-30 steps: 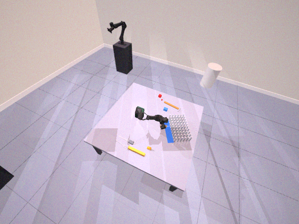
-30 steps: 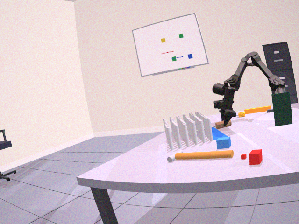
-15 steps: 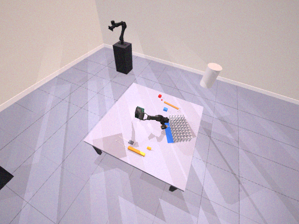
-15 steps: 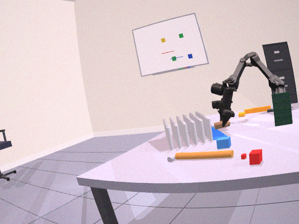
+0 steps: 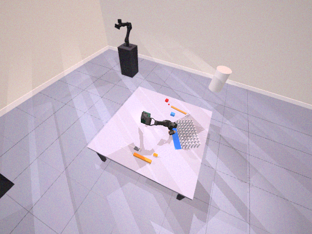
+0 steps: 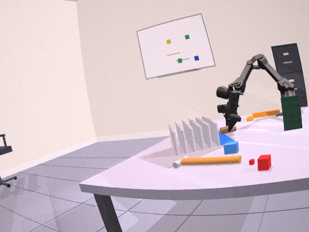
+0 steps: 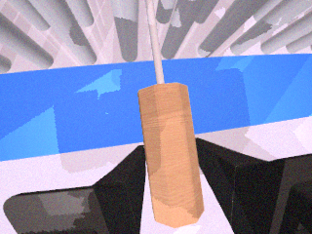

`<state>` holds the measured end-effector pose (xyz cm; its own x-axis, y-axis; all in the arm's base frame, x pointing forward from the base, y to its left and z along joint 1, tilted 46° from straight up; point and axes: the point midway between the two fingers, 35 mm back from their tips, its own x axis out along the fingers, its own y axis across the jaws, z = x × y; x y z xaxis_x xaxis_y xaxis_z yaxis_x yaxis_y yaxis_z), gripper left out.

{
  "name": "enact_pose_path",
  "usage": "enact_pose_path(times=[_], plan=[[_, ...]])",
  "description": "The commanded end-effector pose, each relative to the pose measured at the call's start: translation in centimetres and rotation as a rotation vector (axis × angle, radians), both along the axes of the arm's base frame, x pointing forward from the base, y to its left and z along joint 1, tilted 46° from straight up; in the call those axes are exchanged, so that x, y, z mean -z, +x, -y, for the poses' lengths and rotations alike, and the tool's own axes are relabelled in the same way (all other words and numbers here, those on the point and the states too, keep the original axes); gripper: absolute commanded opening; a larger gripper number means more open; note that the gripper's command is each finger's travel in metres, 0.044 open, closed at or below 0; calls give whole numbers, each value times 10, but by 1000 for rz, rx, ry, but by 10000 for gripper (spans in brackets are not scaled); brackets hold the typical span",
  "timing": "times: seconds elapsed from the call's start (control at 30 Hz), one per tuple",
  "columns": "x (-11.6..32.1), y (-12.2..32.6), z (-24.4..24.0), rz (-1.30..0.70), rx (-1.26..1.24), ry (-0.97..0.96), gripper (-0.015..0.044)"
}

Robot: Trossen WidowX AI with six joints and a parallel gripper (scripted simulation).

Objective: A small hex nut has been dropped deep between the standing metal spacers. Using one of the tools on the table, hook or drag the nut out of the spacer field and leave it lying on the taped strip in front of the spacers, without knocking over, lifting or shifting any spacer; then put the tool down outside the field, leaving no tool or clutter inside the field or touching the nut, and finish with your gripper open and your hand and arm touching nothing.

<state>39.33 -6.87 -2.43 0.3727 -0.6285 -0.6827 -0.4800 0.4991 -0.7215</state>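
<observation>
My gripper (image 7: pixel 169 146) (image 6: pixel 230 129) is shut on the wooden handle (image 7: pixel 168 117) (image 6: pixel 224 129) of a thin-rod tool, at the near edge of the blue taped strip (image 7: pixel 97 109) (image 5: pixel 177 142) (image 6: pixel 225 139). The tool's pale rod (image 7: pixel 155 54) runs over the strip and in between the standing spacers (image 7: pixel 129 39) (image 5: pixel 187 136) (image 6: pixel 197 137). In the exterior view a bit of rod shows between the spacers. The rod's far end is hidden. The spacers in view stand upright. I cannot make out the hex nut in any view. No nut shows on the visible part of the strip.
An orange-handled tool (image 6: pixel 212 160) (image 5: pixel 179 109), a blue block (image 6: pixel 231 147) (image 5: pixel 172 114) and a red block (image 6: pixel 263 162) (image 5: pixel 166 100) lie to one side of the field. A thick orange bar (image 5: pixel 142 157), a small yellow-orange piece (image 5: pixel 155 154) and a dark piece (image 5: pixel 136 148) lie on the other side.
</observation>
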Motion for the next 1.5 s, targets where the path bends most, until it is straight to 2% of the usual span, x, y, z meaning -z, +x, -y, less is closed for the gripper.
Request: enact_pose_path(times=[0.0,1.47], plan=[[0,4,-1,6,4,-1,0],[12,-3,14,2,0,-2,0]])
